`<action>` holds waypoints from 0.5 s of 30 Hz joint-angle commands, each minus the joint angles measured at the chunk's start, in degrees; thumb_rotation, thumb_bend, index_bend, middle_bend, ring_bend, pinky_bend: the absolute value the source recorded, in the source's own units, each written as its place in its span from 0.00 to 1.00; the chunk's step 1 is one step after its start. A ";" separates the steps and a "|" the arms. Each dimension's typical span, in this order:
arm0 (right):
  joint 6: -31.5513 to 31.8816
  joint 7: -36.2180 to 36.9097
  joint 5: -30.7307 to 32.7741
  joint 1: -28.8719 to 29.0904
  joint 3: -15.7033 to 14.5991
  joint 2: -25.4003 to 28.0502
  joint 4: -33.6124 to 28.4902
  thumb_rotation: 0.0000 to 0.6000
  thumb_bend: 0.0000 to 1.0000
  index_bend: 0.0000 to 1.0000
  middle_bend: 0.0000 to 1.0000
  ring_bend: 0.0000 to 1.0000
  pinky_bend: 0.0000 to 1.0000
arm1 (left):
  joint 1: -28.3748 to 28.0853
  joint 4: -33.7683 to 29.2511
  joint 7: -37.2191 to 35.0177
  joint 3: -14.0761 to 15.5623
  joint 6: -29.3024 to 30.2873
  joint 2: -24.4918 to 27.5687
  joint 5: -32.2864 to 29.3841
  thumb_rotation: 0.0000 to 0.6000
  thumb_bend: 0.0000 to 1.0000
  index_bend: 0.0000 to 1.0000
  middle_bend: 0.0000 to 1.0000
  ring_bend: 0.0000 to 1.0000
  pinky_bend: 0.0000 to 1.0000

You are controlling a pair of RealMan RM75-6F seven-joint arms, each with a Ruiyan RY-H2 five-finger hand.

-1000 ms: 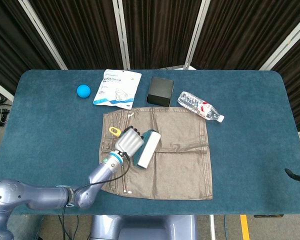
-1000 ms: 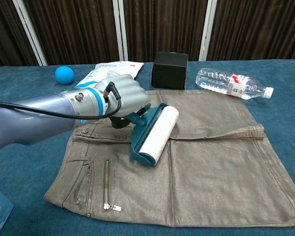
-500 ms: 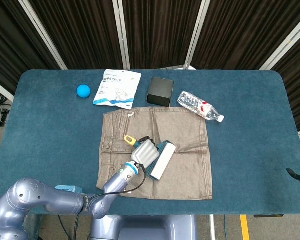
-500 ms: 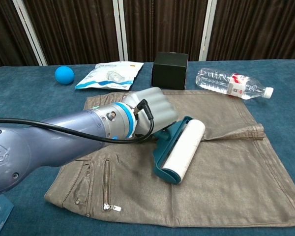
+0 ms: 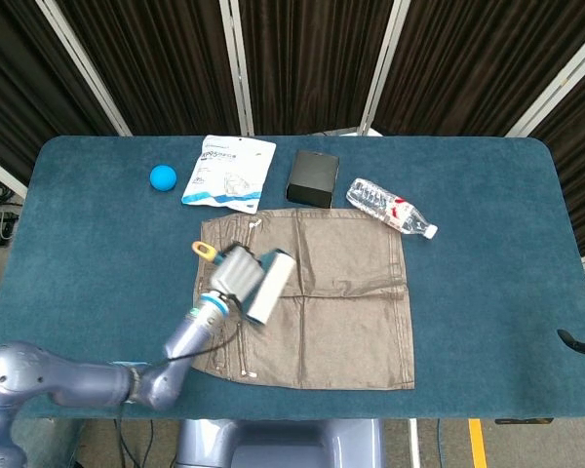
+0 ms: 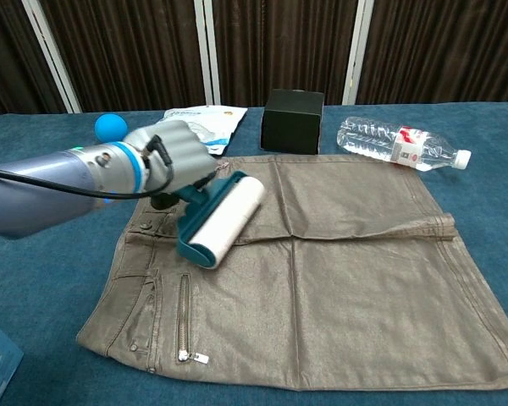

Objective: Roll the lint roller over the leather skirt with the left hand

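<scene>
A brown leather skirt point(image 5: 331, 302) point(image 6: 347, 288) lies flat on the blue table, waistband to the left. My left hand point(image 5: 232, 274) point(image 6: 171, 161) grips the teal handle of a lint roller point(image 5: 269, 286) point(image 6: 223, 222). The white roll rests on the skirt near its left side, close to the waistband. An orange-tipped handle end point(image 5: 205, 250) sticks out behind the hand in the head view. My right hand is partly in view at the right edge of the head view.
Along the back of the table lie a blue ball point(image 5: 163, 177) point(image 6: 110, 128), a white pouch point(image 5: 228, 172) point(image 6: 205, 120), a black box point(image 5: 312, 179) point(image 6: 293, 122) and a plastic water bottle point(image 5: 391, 207) point(image 6: 400, 143) on its side.
The left hand swept the roller right and toward the skirt's middle, then back left and up to the waistband side.
</scene>
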 commanded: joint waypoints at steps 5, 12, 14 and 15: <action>0.22 -1.00 -0.42 0.14 -0.26 -0.36 -0.45 1.00 0.00 0.00 0.00 0.00 0.00 | 2.51 2.68 -2.83 3.13 -0.20 3.96 1.67 1.00 0.70 0.63 0.52 0.41 0.47; -0.17 -1.57 -0.20 0.47 -0.24 -0.62 -0.43 1.00 0.00 0.00 0.00 0.00 0.00 | 3.48 5.08 -4.66 3.38 -1.09 5.02 1.83 1.00 0.70 0.63 0.52 0.41 0.47; -0.39 -1.58 0.01 0.58 -0.18 -0.64 -0.37 1.00 0.00 0.00 0.00 0.00 0.00 | 3.48 5.55 -5.13 3.10 -1.37 4.73 2.11 1.00 0.70 0.63 0.52 0.41 0.47; -0.48 -1.53 0.09 0.63 -0.14 -0.63 -0.34 1.00 0.00 0.00 0.00 0.00 0.00 | 3.34 5.72 -5.05 3.00 -1.43 4.41 2.44 1.00 0.70 0.63 0.52 0.41 0.47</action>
